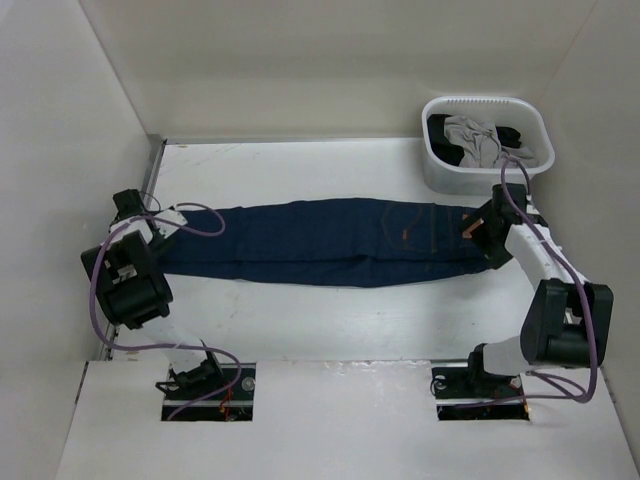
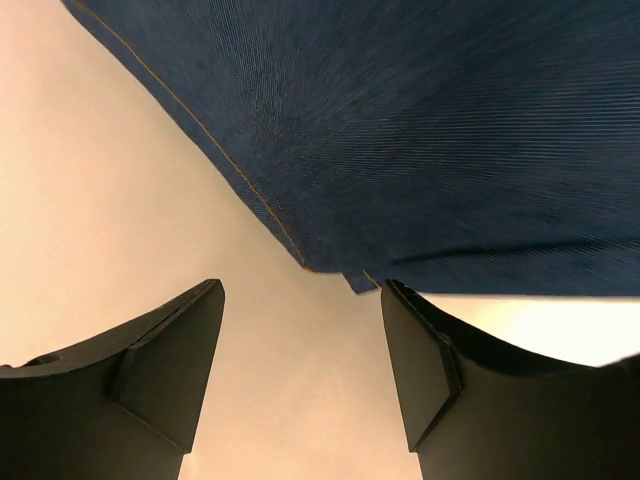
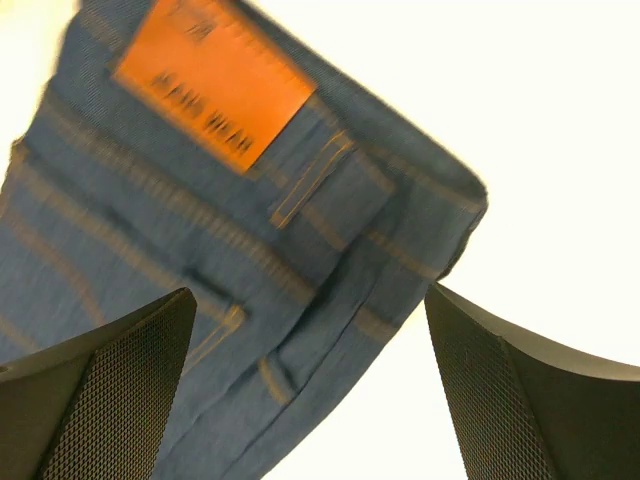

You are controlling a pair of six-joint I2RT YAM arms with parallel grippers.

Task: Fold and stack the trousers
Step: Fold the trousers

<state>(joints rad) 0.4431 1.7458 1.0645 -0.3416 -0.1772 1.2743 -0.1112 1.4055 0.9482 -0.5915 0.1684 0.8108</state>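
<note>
Blue jeans, the trousers, lie flat on the white table. They are stretched out long, from the left side to the right side. The leg ends are on the left and the waist is on the right.

The left end effector sits low at the leg ends. In the left wrist view its two black fingers are apart, about half way wide, and nothing is between them. One corner of a leg hem lies just in front of the gap. Bare table is under the fingers.

The right end effector is at the waist end. Its fingers are spread very wide. The waistband shows below and between them, but the fingers are not pinching it. An orange patch with dark letters is sewn on the waistband, beside a belt loop. The letters are too blurry to read.

A white basket stands at the far right corner of the table, near the waist end. A grey garment and a black garment are piled inside it.
</note>
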